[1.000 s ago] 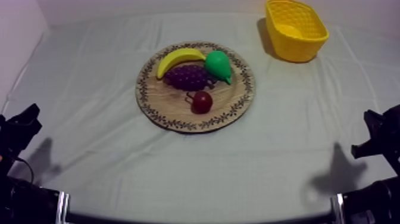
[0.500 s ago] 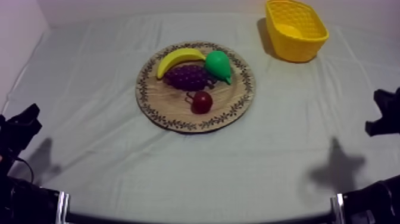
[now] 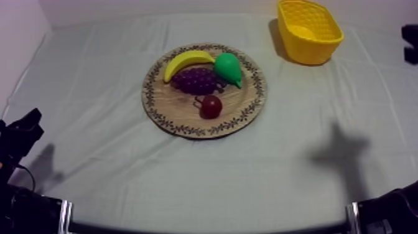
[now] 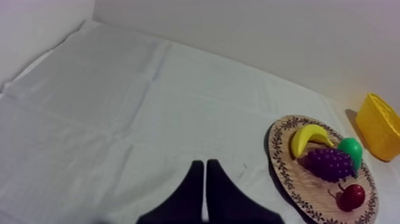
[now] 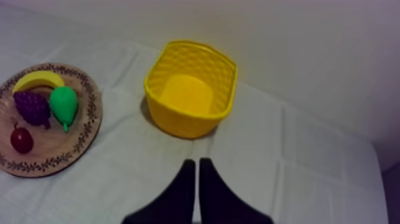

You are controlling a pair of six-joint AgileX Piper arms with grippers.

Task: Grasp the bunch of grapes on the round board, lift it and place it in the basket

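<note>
The bunch of grapes point(image 3: 196, 80) is dark purple and knobbly. It lies on its side on the wooden board point(image 3: 180, 113), away from the rim. The board is round and flat on the bench, with a dark leaf pattern along its rim. It is well apart from the left end effector point(image 4: 204, 162), ahead of it and to one side. The yellow basket point(image 5: 178, 122) stands upright with its mouth open upward, near and straight ahead of the right end effector point(image 5: 196, 161). The board is beside the basket, farther from this end effector.
</note>
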